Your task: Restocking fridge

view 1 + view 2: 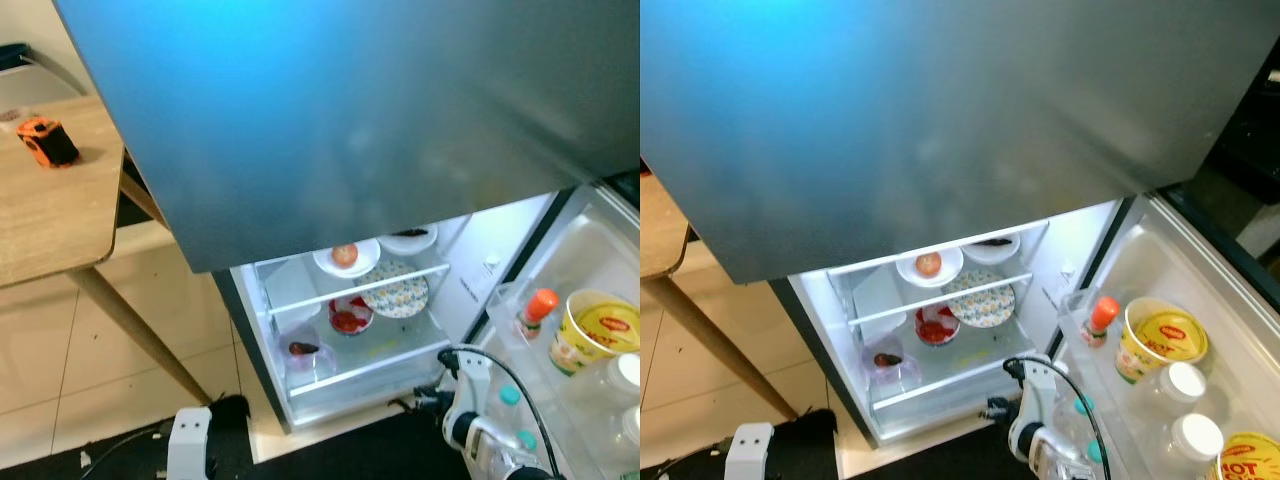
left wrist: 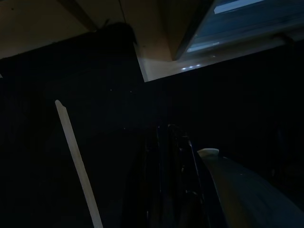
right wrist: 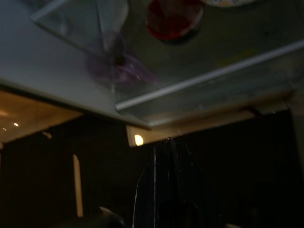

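Note:
The fridge's lower compartment (image 1: 300, 300) stands open and lit. On its glass shelf a white plate (image 1: 346, 258) carries a red apple, above a patterned plate (image 1: 396, 291) and beside a second white plate (image 1: 408, 240). Below sit a red bowl (image 1: 348, 317) and a clear tub (image 1: 305, 352) with something dark inside. The open door's shelf (image 1: 510, 300) holds an orange-capped bottle (image 1: 536, 311), a yellow tub (image 1: 592, 330) and white-lidded jars. My right gripper (image 3: 166, 141) hangs shut and empty low in front of the fridge's bottom edge. In the dark left wrist view, my left gripper (image 2: 169, 128) hangs shut over the floor.
The grey upper fridge door (image 1: 350, 120) looms across the top. A wooden table (image 1: 50, 210) with an orange tape measure (image 1: 46, 141) stands at the left, its slanted leg (image 1: 140, 335) reaching the tiled floor. A dark mat (image 1: 330, 460) lies before the fridge.

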Controlling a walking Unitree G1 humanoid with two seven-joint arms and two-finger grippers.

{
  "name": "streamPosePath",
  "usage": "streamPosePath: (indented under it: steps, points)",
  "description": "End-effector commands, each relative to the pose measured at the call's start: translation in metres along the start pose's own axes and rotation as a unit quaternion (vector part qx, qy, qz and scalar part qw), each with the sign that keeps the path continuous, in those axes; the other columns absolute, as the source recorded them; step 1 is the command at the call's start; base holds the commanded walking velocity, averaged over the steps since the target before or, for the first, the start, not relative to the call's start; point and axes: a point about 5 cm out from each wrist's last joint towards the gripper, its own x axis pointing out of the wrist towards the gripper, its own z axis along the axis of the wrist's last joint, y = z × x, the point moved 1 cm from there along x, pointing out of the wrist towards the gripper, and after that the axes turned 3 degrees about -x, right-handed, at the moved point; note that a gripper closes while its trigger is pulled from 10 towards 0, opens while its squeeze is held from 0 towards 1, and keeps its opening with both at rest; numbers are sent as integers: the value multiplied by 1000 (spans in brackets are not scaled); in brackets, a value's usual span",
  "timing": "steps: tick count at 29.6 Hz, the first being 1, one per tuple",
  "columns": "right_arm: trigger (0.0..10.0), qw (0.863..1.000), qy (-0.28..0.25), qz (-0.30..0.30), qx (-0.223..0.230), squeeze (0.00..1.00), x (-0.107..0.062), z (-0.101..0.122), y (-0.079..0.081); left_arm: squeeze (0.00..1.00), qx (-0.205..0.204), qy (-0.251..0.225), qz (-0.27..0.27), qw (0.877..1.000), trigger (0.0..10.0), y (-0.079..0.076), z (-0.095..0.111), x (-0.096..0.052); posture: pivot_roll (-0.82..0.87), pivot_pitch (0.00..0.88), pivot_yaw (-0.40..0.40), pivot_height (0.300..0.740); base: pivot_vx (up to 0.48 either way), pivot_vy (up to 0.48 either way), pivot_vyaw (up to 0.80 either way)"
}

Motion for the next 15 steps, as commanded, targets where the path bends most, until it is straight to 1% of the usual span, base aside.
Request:
streamPosePath:
  steps: [1, 5, 9, 12, 15]
  points:
    - [10000, 999, 33, -6, -6, 0, -4, -16, -1, 0, -6, 14, -4, 1000, 10000, -6, -9, 0, 7, 21, 1, 740, 0, 0, 0]
    - [10000, 999, 42, -10, -9, 0, -5, -21, -1, 0, -6, 15, -5, 1000, 10000, -7, -9, 0, 7, 21, 1, 740, 0, 0, 0]
    - [10000, 996, 79, -31, -19, 0, -13, -40, -6, 0, -12, 23, -9, 1000, 10000, -12, -10, 1, -8, 15, -3, 740, 0, 0, 0]
    - [10000, 996, 80, -31, -19, 0, -13, -41, -6, 0, -12, 23, -9, 1000, 10000, -12, -10, 1, -8, 15, -3, 740, 0, 0, 0]
    - [10000, 995, 88, -34, -12, 0, -16, -47, -6, 0, -9, 25, -13, 1000, 10000, -13, -10, 1, -10, 15, -2, 740, -270, 0, 0]
